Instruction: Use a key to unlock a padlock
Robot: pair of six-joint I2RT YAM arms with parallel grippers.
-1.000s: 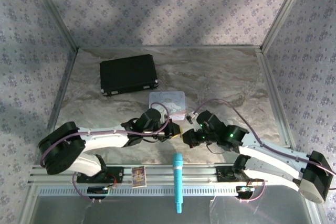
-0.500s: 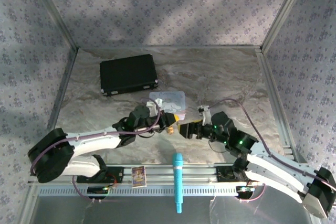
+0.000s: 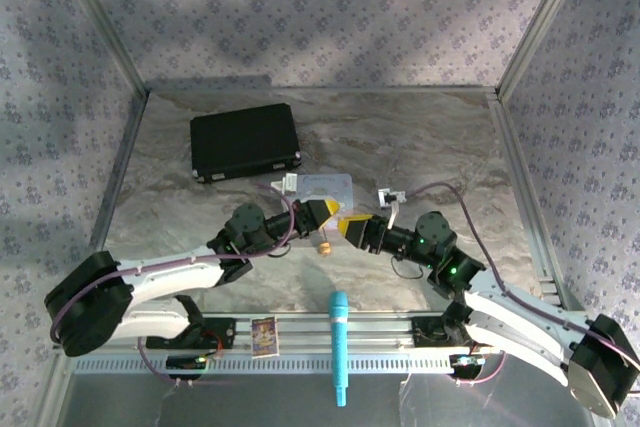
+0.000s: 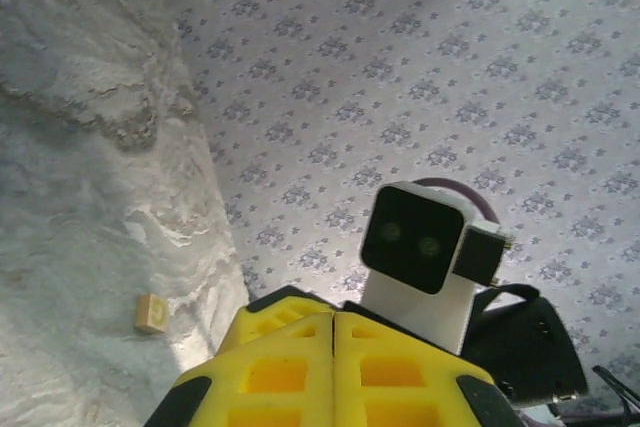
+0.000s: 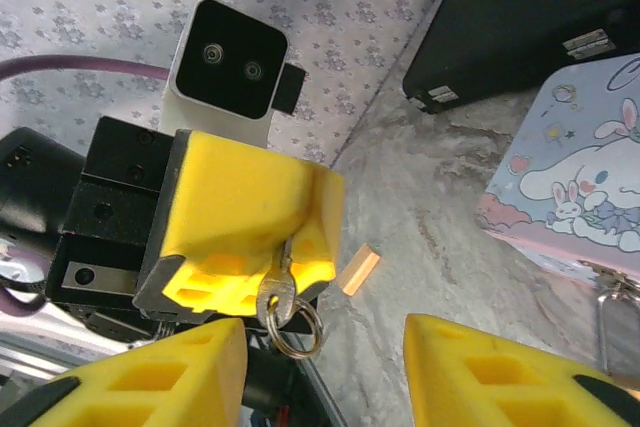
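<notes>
The step in hand appears to be getting the key ready, not turning it yet. In the right wrist view the left gripper [image 5: 295,247] is clamped tight on the tiny pale silvery metal key [image 5: 278,293]. Only the key's head and its thin steel split ring [image 5: 296,327] hang out below the yellow pads. The blade seems buried between them, though that cannot be confirmed. The right gripper [image 3: 352,230] faces it just beside, jaws spread wide and holding nothing.

The padlock [image 5: 603,322] shows merely as a thin silvery loop at the near edge of the pastel cartoon-rabbit tin [image 5: 565,172]. Its brass body is cut off by the frame, so whether it hangs on the tin's latch is unclear.

The next move probably calls for a handover — the right gripper closing on the head or ring so the blade comes free. The blade must then be lined up with a very small keyhole while the lock is kept from swinging.

Counted: one key, one ring, one padlock in part, one tin and two grippers. There is also one flat black hard case [image 3: 245,141] well behind the tin, one small tan block [image 5: 358,269] on the marbled table [image 3: 440,147] — and one teal marker [image 3: 339,345] on the front rail.
</notes>
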